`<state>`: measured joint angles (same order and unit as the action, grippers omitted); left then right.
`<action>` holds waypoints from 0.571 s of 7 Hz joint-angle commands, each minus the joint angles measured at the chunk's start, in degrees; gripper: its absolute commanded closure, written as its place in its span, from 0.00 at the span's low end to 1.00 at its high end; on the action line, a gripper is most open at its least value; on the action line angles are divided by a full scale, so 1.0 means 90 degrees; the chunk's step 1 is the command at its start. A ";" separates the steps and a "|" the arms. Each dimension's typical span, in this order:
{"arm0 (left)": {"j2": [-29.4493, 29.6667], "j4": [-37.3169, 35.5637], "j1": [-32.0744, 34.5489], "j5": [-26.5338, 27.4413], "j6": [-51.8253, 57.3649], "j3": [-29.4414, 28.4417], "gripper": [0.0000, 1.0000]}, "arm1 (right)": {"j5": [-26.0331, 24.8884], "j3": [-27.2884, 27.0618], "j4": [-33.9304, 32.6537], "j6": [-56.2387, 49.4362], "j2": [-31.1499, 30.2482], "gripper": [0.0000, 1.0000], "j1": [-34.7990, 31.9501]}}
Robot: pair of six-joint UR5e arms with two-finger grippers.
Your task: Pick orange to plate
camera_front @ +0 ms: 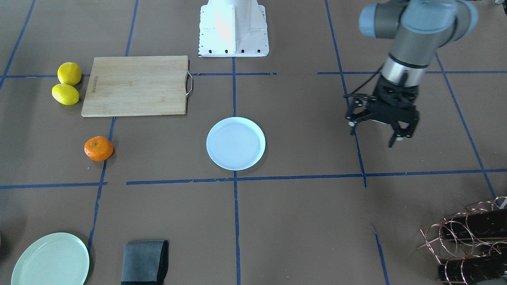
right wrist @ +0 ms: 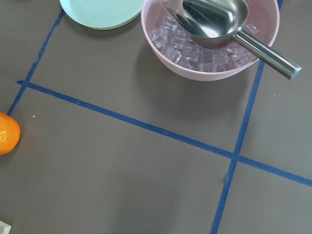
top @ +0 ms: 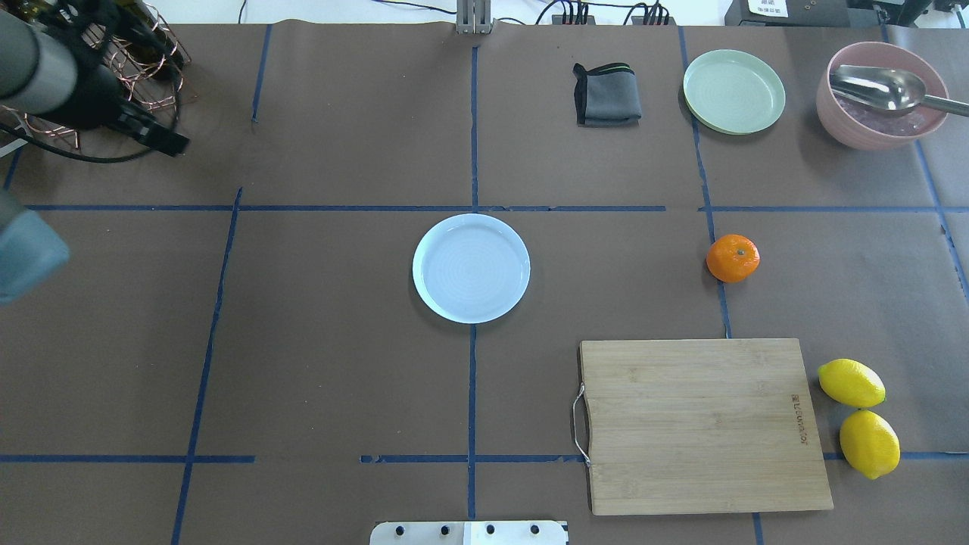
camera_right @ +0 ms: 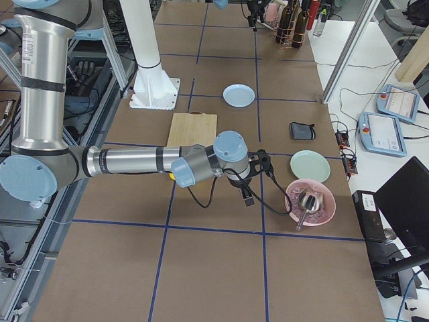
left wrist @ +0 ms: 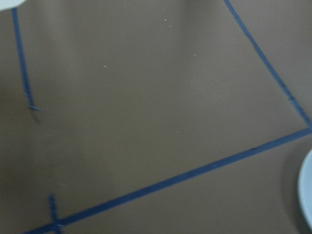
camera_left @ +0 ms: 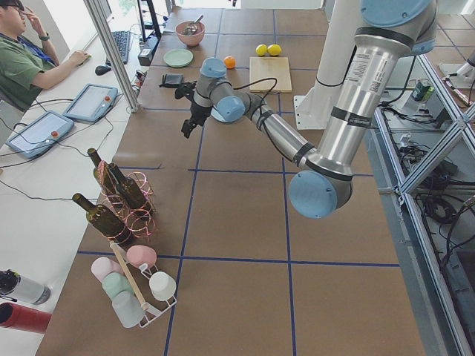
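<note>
The orange (top: 733, 258) lies on the brown table, right of centre in the overhead view, and also shows at the left edge of the right wrist view (right wrist: 6, 134). The pale bluish-white plate (top: 471, 268) sits empty mid-table, well left of the fruit. My left gripper (camera_front: 372, 136) hangs open and empty above the table, far from both, on the plate's other side. My right gripper (camera_right: 246, 194) hovers near the pink bowl. It shows only in the exterior right view, and it is open.
A wooden cutting board (top: 700, 424) lies near the robot, with two lemons (top: 852, 382) beside it. A mint-green plate (top: 733, 91), a folded grey cloth (top: 606, 94) and a pink bowl of ice with a scoop (top: 878, 94) stand at the far right. A bottle rack (camera_front: 471, 241) is by the left arm.
</note>
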<state>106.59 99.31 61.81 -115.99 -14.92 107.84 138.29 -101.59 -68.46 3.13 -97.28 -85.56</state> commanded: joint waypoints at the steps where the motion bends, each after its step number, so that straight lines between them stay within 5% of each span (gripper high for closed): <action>1: -0.0456 -0.1036 0.1341 -0.0831 0.0788 -0.0282 0.00 | 0.0005 -0.0060 0.0243 0.0384 0.0009 0.00 0.0248; 4: -0.1594 -0.1581 0.2251 -0.1473 0.1072 -0.0528 0.00 | -0.0044 -0.0226 0.0234 0.0830 0.0154 0.00 0.0638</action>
<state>97.32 85.69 79.32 -125.90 -5.81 103.52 138.03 -102.90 -66.37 7.94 -96.69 -81.54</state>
